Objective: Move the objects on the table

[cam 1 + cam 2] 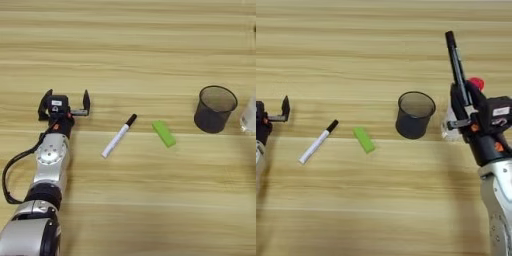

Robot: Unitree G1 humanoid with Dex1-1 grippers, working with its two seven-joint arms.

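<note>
While the broad light-wood table [140, 50] is carrying the black mesh cup [414, 115], white black-capped marker [118, 136] and green block [164, 133], your right gripper [465, 102] is clamping the black pen [456, 60]; you are likely delivering it into the cup. Your left gripper [66, 104] is waiting, fingers apart.

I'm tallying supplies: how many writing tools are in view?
2. The white marker lies on the table left of the green block. The black pen is held upright in the right pincer, beside the mesh cup.
</note>
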